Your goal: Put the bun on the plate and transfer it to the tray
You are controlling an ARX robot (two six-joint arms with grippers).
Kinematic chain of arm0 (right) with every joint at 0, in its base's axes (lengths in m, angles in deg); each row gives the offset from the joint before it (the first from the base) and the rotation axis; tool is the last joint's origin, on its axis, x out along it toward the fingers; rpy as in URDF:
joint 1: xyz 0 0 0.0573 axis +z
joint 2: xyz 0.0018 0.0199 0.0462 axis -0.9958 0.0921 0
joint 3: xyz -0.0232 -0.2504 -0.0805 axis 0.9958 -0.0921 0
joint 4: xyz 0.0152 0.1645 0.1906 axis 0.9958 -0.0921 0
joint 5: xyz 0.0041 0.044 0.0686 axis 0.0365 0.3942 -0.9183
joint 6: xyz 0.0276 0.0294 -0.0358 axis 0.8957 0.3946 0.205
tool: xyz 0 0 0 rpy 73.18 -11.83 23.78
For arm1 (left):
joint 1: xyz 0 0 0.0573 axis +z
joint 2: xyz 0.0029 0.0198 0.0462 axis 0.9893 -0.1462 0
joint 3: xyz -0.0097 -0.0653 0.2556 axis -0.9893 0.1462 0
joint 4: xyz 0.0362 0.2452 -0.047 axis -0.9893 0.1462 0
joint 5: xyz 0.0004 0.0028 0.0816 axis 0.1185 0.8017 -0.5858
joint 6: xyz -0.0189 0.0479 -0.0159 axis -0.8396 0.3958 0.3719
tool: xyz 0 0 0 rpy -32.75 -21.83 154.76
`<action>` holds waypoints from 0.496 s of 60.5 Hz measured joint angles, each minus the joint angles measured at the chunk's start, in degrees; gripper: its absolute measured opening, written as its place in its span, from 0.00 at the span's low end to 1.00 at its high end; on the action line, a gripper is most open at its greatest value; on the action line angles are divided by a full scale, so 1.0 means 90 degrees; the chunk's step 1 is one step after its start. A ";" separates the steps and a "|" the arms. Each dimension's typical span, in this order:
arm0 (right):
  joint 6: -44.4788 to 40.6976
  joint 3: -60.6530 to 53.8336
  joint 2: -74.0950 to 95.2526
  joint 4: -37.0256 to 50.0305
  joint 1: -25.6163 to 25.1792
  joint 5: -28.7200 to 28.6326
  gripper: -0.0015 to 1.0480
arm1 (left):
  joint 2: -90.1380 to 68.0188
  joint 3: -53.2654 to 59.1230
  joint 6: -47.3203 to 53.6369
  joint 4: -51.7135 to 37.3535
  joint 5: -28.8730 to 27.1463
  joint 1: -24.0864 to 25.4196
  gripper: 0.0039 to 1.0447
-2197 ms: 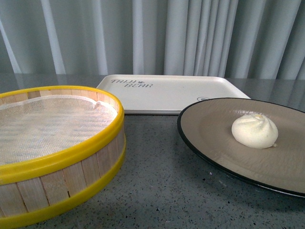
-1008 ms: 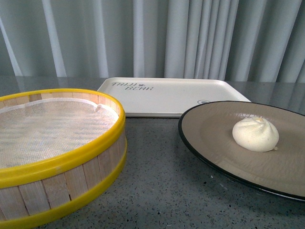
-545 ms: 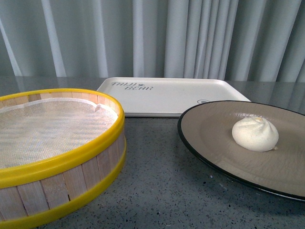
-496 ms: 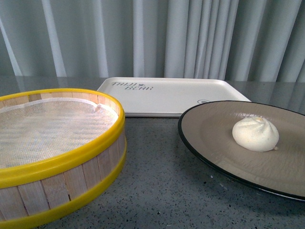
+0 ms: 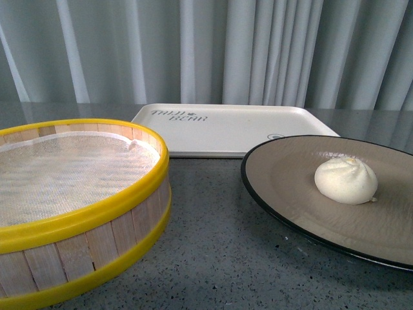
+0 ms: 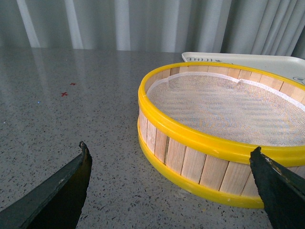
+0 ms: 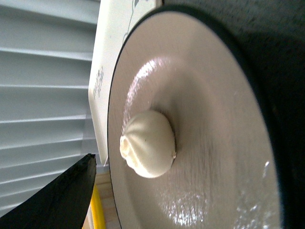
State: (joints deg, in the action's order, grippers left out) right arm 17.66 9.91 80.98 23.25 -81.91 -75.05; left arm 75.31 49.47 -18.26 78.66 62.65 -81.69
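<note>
Now | bun (image 5: pixel 346 181) sits on plate (image 5: pixel 290 174) | next: lift plate level, slowly, to far tray (image 5: pixel 239 129) so bun won't roll | left jaws spread, empty | right jaws: cannot tell

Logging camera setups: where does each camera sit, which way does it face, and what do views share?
Front view: on the robot's body, facing the curtain past steamer basket, tray and plate with bun; no arm shows.
Left wrist view: on the left arm, facing the steamer basket; left gripper open, fingertips showing.
Right wrist view: on the right arm, close over plate and bun; one finger shows.
Shared: all three show the tray.
</note>
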 joint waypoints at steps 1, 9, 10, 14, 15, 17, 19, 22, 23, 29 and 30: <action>0.0005 -0.0010 -0.0002 0.0000 0.0017 0.0000 0.92 | 0.0000 0.0000 0.0000 0.0000 0.0000 0.0000 0.94; 0.0039 -0.0100 -0.0002 -0.0002 0.0085 -0.0080 0.85 | 0.0000 0.0000 0.0000 0.0000 0.0000 0.0000 0.94; 0.0039 -0.0109 -0.0005 -0.0002 0.0085 -0.0092 0.82 | 0.0000 0.0000 0.0000 0.0000 0.0000 0.0000 0.94; 0.0039 -0.0136 -0.0012 -0.0002 0.0085 -0.0102 0.71 | 0.0000 0.0000 0.0000 0.0000 0.0000 0.0000 0.94; 0.0039 -0.0138 -0.0015 -0.0005 0.0085 -0.0107 0.70 | 0.0000 0.0000 0.0000 0.0000 0.0000 0.0000 0.94; 0.0039 -0.0143 -0.0027 -0.0029 0.0083 -0.0119 0.65 | 0.0000 0.0000 0.0000 0.0000 0.0000 0.0000 0.94; 0.0034 -0.0143 -0.0029 -0.0046 0.0078 -0.0124 0.59 | 0.0000 0.0000 0.0000 0.0000 0.0000 0.0000 0.94; 0.0024 -0.0155 -0.0039 -0.0068 0.0070 -0.0146 0.53 | 0.0000 0.0000 0.0000 0.0000 0.0000 0.0000 0.94; 0.0019 -0.0158 -0.0039 -0.0083 0.0066 -0.0153 0.49 | 0.0000 0.0000 0.0000 0.0000 0.0000 0.0000 0.94; 0.0000 -0.0175 -0.0039 -0.0124 0.0049 -0.0189 0.34 | 0.0000 0.0000 0.0000 0.0000 0.0000 0.0000 0.94; -0.0005 -0.0177 -0.0036 -0.0124 0.0036 -0.0202 0.31 | 0.0000 0.0000 0.0000 0.0000 0.0000 0.0000 0.94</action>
State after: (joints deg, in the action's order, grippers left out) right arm 17.61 8.32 80.65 22.14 -81.58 -76.86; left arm 75.31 49.47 -18.26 78.66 62.65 -81.69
